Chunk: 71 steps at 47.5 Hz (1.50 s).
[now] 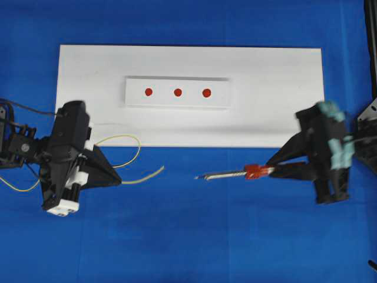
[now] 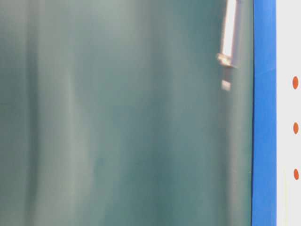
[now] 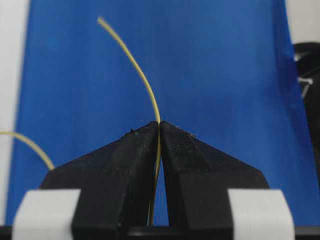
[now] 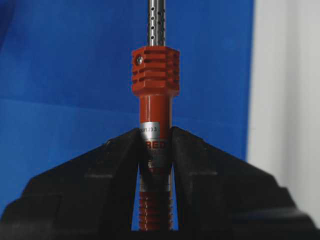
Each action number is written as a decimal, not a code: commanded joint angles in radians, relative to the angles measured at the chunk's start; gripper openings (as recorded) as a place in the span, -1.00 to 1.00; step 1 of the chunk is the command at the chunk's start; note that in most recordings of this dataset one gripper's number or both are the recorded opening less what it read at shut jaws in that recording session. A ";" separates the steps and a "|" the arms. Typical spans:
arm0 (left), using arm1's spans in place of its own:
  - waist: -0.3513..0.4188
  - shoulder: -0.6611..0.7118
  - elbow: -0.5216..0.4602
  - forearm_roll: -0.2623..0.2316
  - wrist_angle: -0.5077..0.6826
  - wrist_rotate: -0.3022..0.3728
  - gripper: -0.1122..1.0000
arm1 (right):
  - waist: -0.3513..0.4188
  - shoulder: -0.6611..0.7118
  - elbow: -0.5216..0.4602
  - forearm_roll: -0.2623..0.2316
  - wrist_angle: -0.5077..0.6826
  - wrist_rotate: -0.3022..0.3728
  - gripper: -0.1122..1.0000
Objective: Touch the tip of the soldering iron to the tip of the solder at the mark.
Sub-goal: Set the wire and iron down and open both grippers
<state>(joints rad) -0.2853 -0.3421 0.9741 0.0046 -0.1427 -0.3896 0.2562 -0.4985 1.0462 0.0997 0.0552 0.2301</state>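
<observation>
Soldering iron [image 1: 235,173] 1, solder [image 1: 126,159] 1, marks [image 1: 177,92] 3

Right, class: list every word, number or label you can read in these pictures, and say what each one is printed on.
"RED": printed on the handle of the soldering iron, between the fingers of the right tool; partly hidden.
"01.23 3": on the silver band round that handle; its start is cut off, so the reading is unsure.
The three red dots on the white strip are plain marks, not text.
Nothing else readable.
</observation>
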 commanded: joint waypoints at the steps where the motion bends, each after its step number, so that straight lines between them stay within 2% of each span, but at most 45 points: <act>1: -0.026 0.034 0.060 -0.002 -0.169 0.000 -0.75 | 0.026 0.080 -0.008 0.005 -0.067 0.000 -0.68; 8: -0.077 0.132 0.094 -0.002 -0.304 0.005 -0.75 | 0.078 0.249 -0.025 0.018 -0.179 0.000 -0.68; 14: -0.114 0.258 0.054 -0.002 -0.313 0.006 -0.75 | 0.112 0.365 -0.037 0.052 -0.255 0.000 -0.68; 23: -0.121 0.410 0.000 -0.002 -0.313 0.018 -0.75 | 0.153 0.509 -0.057 0.109 -0.371 0.000 -0.68; 38: -0.124 0.422 -0.003 0.000 -0.311 0.038 -0.73 | 0.184 0.577 -0.095 0.132 -0.396 0.000 -0.68; 40: -0.124 0.422 -0.005 -0.002 -0.308 0.038 -0.67 | 0.184 0.575 -0.095 0.132 -0.394 0.000 -0.67; 43: -0.126 0.422 -0.008 -0.002 -0.302 0.038 -0.47 | 0.184 0.575 -0.095 0.132 -0.391 0.000 -0.66; 46: -0.126 0.419 -0.009 0.000 -0.293 0.034 -0.23 | 0.184 0.575 -0.097 0.132 -0.385 0.000 -0.52; 49: -0.126 0.402 -0.012 0.000 -0.272 0.034 0.06 | 0.184 0.571 -0.100 0.132 -0.382 0.000 -0.25; 55: -0.127 0.336 -0.025 -0.002 -0.192 0.035 0.63 | 0.183 0.518 -0.097 0.130 -0.380 -0.012 0.43; 59: -0.127 0.273 -0.034 0.000 -0.107 0.038 0.76 | 0.173 0.459 -0.089 0.130 -0.367 -0.021 0.79; 61: -0.127 0.227 -0.038 -0.002 -0.043 0.040 0.75 | 0.167 0.422 -0.084 0.129 -0.350 -0.029 0.83; 67: -0.117 0.117 -0.048 0.000 0.097 0.044 0.73 | 0.140 0.288 -0.078 0.118 -0.264 -0.072 0.69; 71: -0.098 0.031 -0.049 0.002 0.178 0.055 0.73 | 0.112 0.201 -0.078 0.109 -0.199 -0.114 0.69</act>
<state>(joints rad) -0.4019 -0.2270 0.9449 0.0046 -0.0261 -0.3421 0.3866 -0.2163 0.9741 0.2178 -0.1841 0.1365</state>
